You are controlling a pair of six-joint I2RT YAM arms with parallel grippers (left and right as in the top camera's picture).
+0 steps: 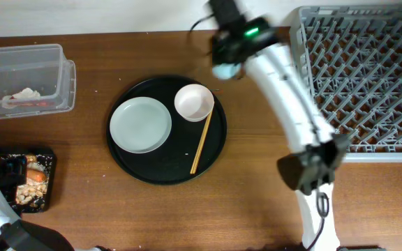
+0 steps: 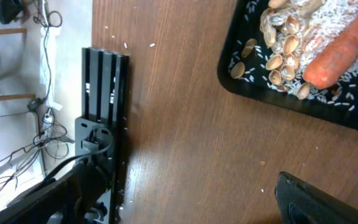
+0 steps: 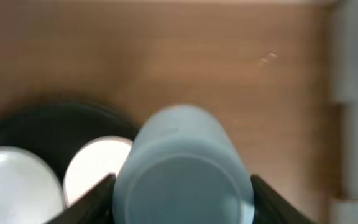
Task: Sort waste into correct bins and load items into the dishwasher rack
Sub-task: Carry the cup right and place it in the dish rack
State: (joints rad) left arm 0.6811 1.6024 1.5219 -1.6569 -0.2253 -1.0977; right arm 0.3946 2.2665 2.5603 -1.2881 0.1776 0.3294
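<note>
Your right gripper (image 1: 225,68) is clamped on the cup (image 3: 182,168), a finger (image 3: 95,200) on each side, over bare table (image 1: 257,174). Seen from overhead, the dish (image 1: 194,102) sits just below-left of that gripper on the tray (image 1: 155,171). The plate (image 1: 140,125) is further left and the chopsticks (image 1: 201,143) lie below the dish. The rack (image 1: 361,77) is near, to the gripper's right. Your left gripper (image 2: 179,186) has its jaws wide apart with nothing between them. The container (image 2: 238,81) is just up-right of it in the wrist view, holding the carrot (image 2: 344,53) and scraps (image 2: 278,46). The tub (image 1: 58,77) is farther off, with tissue (image 1: 25,93) and wrapper (image 1: 32,104) inside.
</note>
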